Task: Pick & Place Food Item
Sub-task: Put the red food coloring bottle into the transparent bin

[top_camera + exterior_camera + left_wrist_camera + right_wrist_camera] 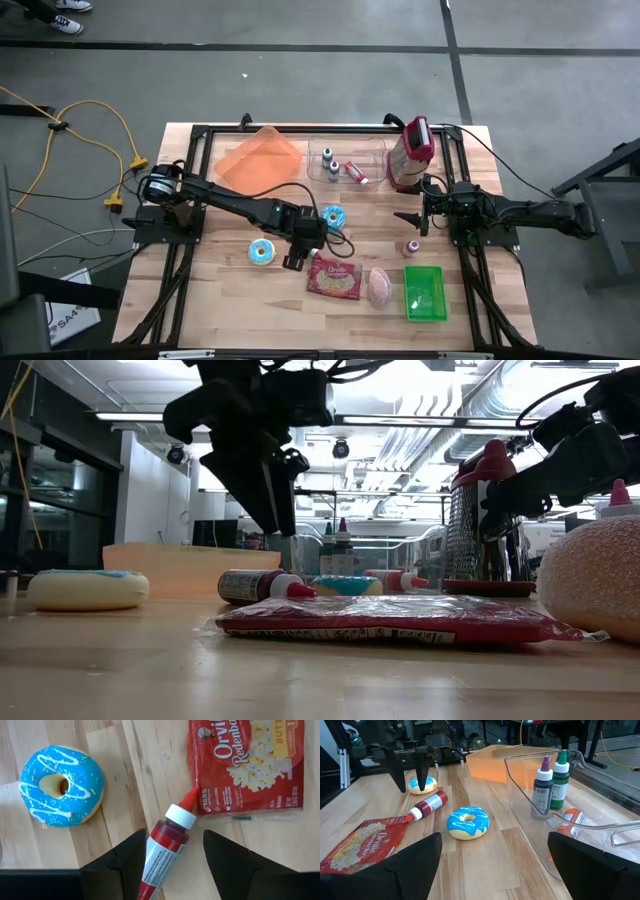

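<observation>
Red-capped bottle (167, 845) lies flat on the wooden table (230, 290), its nozzle touching the popcorn bag (247, 765), a blue-iced donut (61, 786) near it. Left gripper (172, 851) hangs above it, fingers apart, ungrasping. Right gripper (492, 865) waits at the right, spread wide.

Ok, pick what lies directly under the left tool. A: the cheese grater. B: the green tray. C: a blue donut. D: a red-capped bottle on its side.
D: the left wrist view shows the red-capped bottle lying on its side between the left tool's open fingers.
</observation>
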Motion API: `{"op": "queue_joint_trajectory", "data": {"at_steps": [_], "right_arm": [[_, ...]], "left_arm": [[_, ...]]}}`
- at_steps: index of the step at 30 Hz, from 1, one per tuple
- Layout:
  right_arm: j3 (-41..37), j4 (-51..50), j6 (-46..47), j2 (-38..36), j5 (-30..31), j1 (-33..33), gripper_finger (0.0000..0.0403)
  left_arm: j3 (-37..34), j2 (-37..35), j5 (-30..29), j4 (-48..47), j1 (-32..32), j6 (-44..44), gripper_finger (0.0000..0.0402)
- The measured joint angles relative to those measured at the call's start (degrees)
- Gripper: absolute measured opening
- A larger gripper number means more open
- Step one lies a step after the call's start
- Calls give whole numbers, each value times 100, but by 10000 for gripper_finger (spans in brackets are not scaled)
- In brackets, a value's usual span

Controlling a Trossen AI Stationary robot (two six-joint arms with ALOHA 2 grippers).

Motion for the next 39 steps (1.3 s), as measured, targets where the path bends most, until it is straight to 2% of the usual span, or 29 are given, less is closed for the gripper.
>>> {"op": "queue_joint_trajectory", "data": {"at_steps": [5, 9, 17, 39], "right_arm": [[0, -8, 0, 0, -1, 0, 353], [2, -17, 0, 0, -2, 0, 353], [0, -35, 0, 17, -11, -1, 353], [1, -35, 0, 17, -2, 0, 353]], "left_arm": [[-2, 166, 177, 106, -35, 86, 233], [-2, 299, 252, 227, -47, 300, 247], [-2, 445, 150, 546, -205, 587, 248], [-2, 704, -231, 493, -164, 863, 248]]}}
